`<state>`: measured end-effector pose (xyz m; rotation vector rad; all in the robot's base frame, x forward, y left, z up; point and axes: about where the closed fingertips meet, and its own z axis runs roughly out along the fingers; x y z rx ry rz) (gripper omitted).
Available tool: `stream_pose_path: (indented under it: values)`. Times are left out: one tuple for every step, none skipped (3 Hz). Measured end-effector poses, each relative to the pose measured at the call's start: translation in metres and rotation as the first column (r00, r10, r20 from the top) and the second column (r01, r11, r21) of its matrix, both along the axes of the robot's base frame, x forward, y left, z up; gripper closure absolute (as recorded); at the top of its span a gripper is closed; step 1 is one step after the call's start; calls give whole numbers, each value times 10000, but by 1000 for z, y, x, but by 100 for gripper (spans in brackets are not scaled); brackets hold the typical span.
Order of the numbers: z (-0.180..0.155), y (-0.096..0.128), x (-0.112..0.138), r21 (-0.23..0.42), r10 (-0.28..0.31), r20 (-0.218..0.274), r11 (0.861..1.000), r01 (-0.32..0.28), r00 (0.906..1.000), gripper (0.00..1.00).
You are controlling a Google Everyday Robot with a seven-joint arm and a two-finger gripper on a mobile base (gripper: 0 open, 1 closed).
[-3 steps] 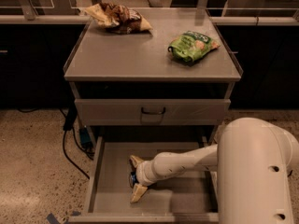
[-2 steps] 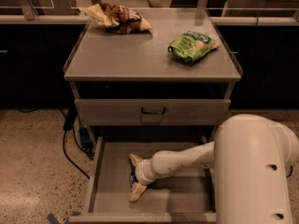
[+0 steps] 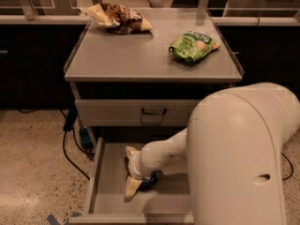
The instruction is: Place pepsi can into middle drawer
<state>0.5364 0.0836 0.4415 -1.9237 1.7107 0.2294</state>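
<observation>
The middle drawer [image 3: 110, 198] is pulled open at the bottom of the cabinet, with its grey floor showing. My gripper [image 3: 130, 169] is down inside it, left of centre, reaching in from the right. It is open over the pepsi can [image 3: 150, 179]. Only a dark blue part of the can shows under the wrist, low over or on the drawer floor. One tan finger [image 3: 131, 150] points to the back and the other points to the front. My arm hides the right half of the drawer.
The cabinet top [image 3: 126, 55] carries a brown-and-yellow snack bag [image 3: 119, 18] at back left and a green snack bag [image 3: 192, 45] at right. A shut drawer front with a dark handle [image 3: 153, 111] sits above the open drawer. Cables [image 3: 70, 139] hang at the left.
The arm and gripper have shifted slightly within the drawer, still open over the can. The rest has not moved.
</observation>
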Motion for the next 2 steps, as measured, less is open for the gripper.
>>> stream_pose_path:
  values:
    - [45, -20, -1, -514, -1142, 312, 9920, 1157, 9930, 0]
    - [91, -49, 3, -449, -2620, 905, 9627, 2668, 9608, 0]
